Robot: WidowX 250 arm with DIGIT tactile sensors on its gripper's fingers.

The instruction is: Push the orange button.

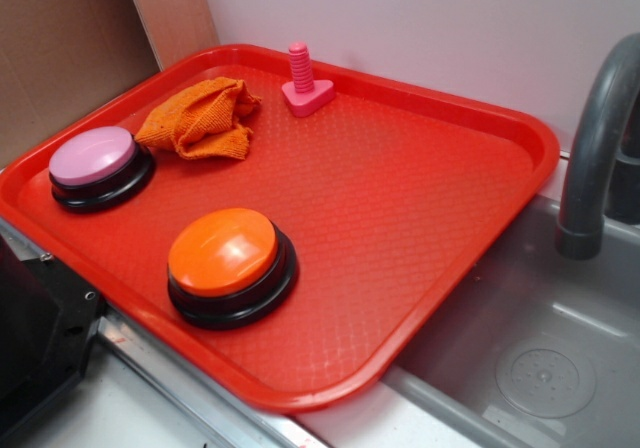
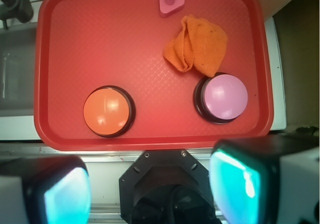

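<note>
Orange button [image 1: 227,256] sits lower left of centre in the exterior view, on the red tray [image 1: 400,198] near its front rim; in the wrist view it's at lower left, nothing touching it. Gripper [image 2: 150,184] is high above and short of the tray edge, w/ both fingers [image 2: 237,181] at the bottom corners of the wrist frame, spread wide, holding nothing. Not yet over the target. Risks, as I judge them: the pink-lilac button [image 2: 221,97] is same shape and sits to the right in the wrist view, so a lateral slip could press the wrong one. Wide-set jaws could straddle the dome or hit it off-centre and skid on the gloss w/o a press. Orange cloth [image 2: 197,46] and pink bolt toy [image 2: 171,1] are well apart from the target, upper frame, so unlikely to interfere.
</note>
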